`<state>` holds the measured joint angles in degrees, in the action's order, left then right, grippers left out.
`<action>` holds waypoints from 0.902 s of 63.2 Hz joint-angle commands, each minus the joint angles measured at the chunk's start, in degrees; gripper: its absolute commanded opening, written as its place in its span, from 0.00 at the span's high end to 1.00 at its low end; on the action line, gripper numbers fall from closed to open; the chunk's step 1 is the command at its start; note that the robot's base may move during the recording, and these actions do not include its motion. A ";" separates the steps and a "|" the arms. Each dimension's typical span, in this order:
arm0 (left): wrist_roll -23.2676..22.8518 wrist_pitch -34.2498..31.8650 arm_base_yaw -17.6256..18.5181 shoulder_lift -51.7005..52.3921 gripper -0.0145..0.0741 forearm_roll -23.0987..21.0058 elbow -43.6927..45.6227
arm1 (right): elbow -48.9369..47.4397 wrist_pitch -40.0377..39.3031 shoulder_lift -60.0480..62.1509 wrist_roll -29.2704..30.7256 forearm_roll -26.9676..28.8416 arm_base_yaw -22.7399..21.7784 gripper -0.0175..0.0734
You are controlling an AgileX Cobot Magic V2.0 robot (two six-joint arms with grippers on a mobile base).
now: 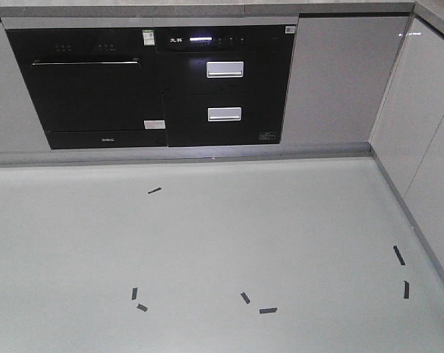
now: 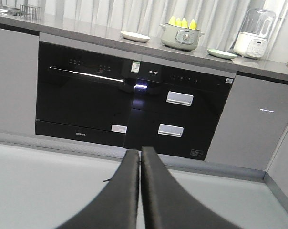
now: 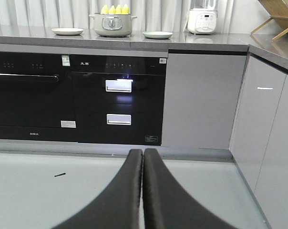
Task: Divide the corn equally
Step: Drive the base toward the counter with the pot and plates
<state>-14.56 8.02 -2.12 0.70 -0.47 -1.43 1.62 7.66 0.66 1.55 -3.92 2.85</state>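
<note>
Four cobs of corn (image 3: pixel 118 9) stand upright in one pot (image 3: pixel 113 25) near the middle of the surface (image 3: pixel 206 41), their tips above the rim. Two plates flank it, a white plate (image 3: pixel 67 31) and a green plate (image 3: pixel 157 34), each with a gap of surface between it and the pot. A white appliance (image 3: pixel 202 19) sits nearer the surface's corner. The wide floor (image 1: pixel 281 235) below carries seven tape marks (image 1: pixel 267 310). The left tool (image 2: pixel 140 155) and the right tool (image 3: pixel 143 155) are each fully closed, jaws pressed together and gripping nothing.

Left hand (image 2: pixel 139 157) closed, fingers pressed together, empty. Right hand (image 3: pixel 143 157) likewise closed, empty.
</note>
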 commanded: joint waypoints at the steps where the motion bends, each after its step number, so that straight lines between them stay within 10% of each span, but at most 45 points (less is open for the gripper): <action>1: -0.36 -4.08 0.01 0.76 0.84 -0.05 1.28 | 1.02 -4.29 0.46 0.21 -0.31 -0.28 0.81; 57: -0.36 -4.08 0.01 0.76 0.84 -0.05 1.28 | 1.02 -4.29 0.46 0.21 -0.31 -0.28 0.81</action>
<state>-14.56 8.02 -2.12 0.70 -0.47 -1.43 1.62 7.66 0.66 1.60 -3.92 2.85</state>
